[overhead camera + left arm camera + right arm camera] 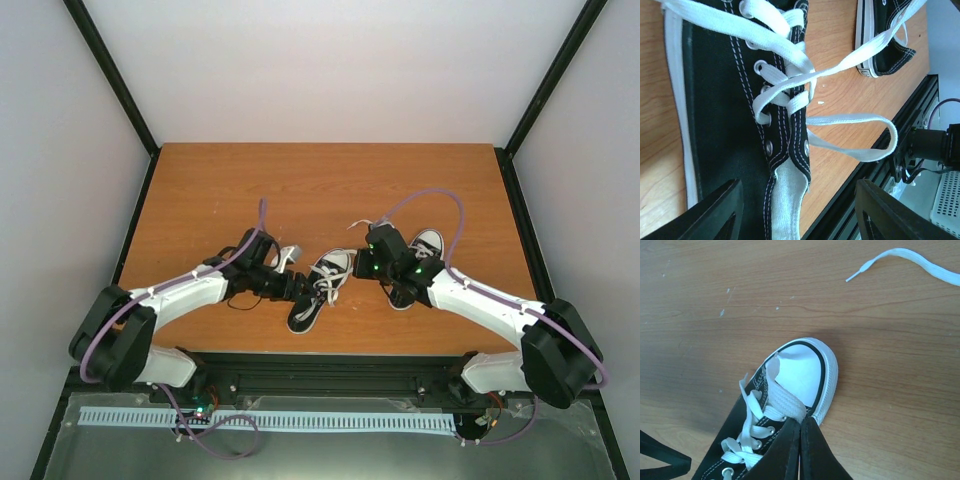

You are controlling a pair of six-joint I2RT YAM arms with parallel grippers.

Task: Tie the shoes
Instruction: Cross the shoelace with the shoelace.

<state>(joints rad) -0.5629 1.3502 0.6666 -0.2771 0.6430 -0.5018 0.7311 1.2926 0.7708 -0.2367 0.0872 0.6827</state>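
**Both arms at the shoes: right fingers closed on lace, left fingers spread**

Surface: wooden table (330, 180).

Shoes: the middle shoe (318, 292) lies close to the near edge, about halfway along it. Its heel is toward that edge and its white toe is angled toward the far right corner. The second shoe (428, 241) sits nearer the right edge. Its toe, laces and heel end show; the middle is under the right arm.

Left side: the left gripper (799, 186) has its jaws spread wide with nothing held between them. It hovers over the tongue and upper eyelets of the middle shoe, one finger to either side. I cannot tell whether it touches the canvas. The lacing crosses through the eyelets. One lace loop (880, 145) lies slack on the wood toward the near edge. Another strand (875, 47) runs off straight, passes across the second shoe, and leaves the left wrist view.

Right side: the right gripper (801, 424) has its fingers pressed together with no gap visible. A flat lace band (785, 400) comes from beside the toe cap (805, 367) and runs in under the fingertips. It looks pinched there, though the grip point itself is hidden. I cannot tell from the wrist view which shoe of the pair this is. A loose lace end (910, 260) lies on bare wood beyond the toe, apart from the shoe.
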